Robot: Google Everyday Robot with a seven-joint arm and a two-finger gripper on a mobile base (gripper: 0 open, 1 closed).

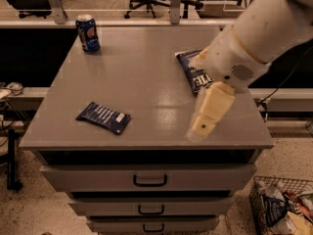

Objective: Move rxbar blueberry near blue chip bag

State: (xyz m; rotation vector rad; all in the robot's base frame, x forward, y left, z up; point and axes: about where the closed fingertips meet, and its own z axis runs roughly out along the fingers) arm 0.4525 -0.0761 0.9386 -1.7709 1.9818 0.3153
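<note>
The snack bar [103, 117] is lying at eight o'clock on the table [146, 72], the chip bag [188, 66] at two. The gripper [203, 124] is hovering at five, probably bound for the bag; its spread I cannot tell.

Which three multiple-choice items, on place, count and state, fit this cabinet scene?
1. Where on the grey cabinet top does the upright blue soda can stand? A back left B front right C centre
2. How many items rest on the top? A two B three C five
3. The small flat navy rxbar blueberry wrapper is: A leaning on the can B lying flat, front left C standing on end
Key: 1 A, far left corner. 2 B, can, bar, puffy blue chip bag. 3 B, the cream gripper hangs front right, apart from it.
</note>
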